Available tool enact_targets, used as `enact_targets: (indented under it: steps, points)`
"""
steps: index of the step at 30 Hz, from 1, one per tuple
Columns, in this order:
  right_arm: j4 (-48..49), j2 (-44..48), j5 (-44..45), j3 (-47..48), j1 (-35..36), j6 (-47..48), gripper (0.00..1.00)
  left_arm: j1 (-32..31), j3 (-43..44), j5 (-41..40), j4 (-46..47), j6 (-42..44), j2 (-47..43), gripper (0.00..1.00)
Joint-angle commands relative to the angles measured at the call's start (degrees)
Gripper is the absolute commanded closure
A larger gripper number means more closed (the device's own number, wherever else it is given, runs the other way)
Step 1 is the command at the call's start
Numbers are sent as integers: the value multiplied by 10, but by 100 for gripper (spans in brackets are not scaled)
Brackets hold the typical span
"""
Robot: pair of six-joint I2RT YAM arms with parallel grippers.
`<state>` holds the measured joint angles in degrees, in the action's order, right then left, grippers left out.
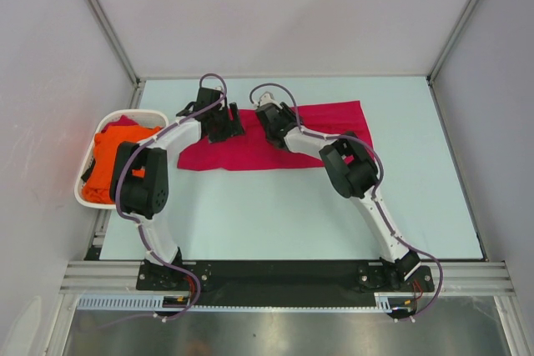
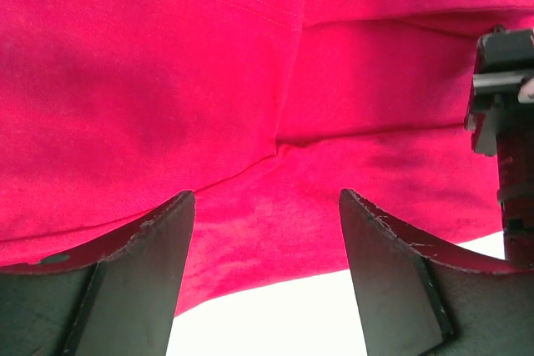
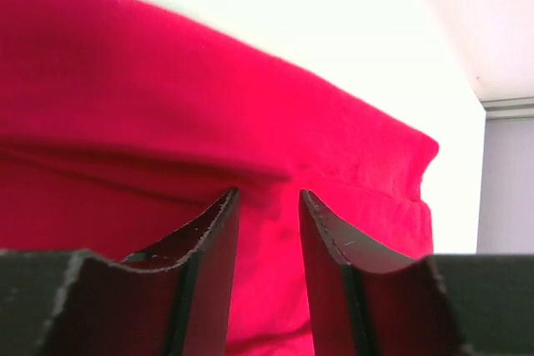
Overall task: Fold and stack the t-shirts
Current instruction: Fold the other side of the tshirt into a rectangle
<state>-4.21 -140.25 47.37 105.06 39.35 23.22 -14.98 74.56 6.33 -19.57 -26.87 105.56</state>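
A crimson t-shirt [image 1: 329,122] lies flat as a wide folded band across the far middle of the table. My left gripper hangs low over its left half, the right one over its middle. My left gripper [image 1: 225,127] is open, its jaws wide apart above the cloth [image 2: 167,81] near the shirt's edge, gripping nothing [image 2: 267,198]. My right gripper [image 1: 271,125] stands just to its right; its jaws are open only a narrow gap, tips down on the crimson cloth [image 3: 269,193] beside a fold. The orange t-shirt [image 1: 113,160] lies crumpled in the basket.
A white oval basket [image 1: 83,193] sits off the table's left edge, with a bit of red cloth [image 1: 125,121] at its far end. Grey walls close in the back and both sides. The right gripper's body [image 2: 505,114] shows at the right of the left wrist view.
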Motion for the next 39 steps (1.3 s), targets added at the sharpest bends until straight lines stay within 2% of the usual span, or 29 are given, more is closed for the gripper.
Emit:
enact_targets:
  steps: [1, 3, 5, 6, 9, 21, 25, 27, 31, 39]
  points:
    - [-4, -21, 19, 47, -1, 16, 63, 0, -1, -1, 4, 12, -18, 25]
    - [-2, -20, 8, 44, -1, 16, 67, 0, -1, -3, 4, 12, -17, 25]
    - [-2, -16, -3, 39, -2, 13, 78, 0, 0, -4, 3, 12, -15, 25]
    - [-4, -15, -6, 40, -2, 11, 86, 0, 1, -3, 2, 12, -14, 25]
    - [-5, -6, -16, 34, -4, 2, 92, 0, 1, -7, 1, 14, -15, 25]
    - [35, 155, -22, -124, 10, -4, 94, 0, 6, -17, -3, 13, -1, 25]
    - [32, 181, -18, -134, 20, -10, 94, 0, 9, -16, -4, 12, 6, 25]
    - [36, 162, -2, -130, 23, 0, 92, 0, 9, -15, -4, 11, 8, 25]
    - [49, 104, 49, -92, 23, 24, 75, 0, 8, -16, -6, 12, 7, 25]
    - [9, 94, -31, -92, 20, -17, 52, 0, 9, -23, -10, 16, 6, 25]
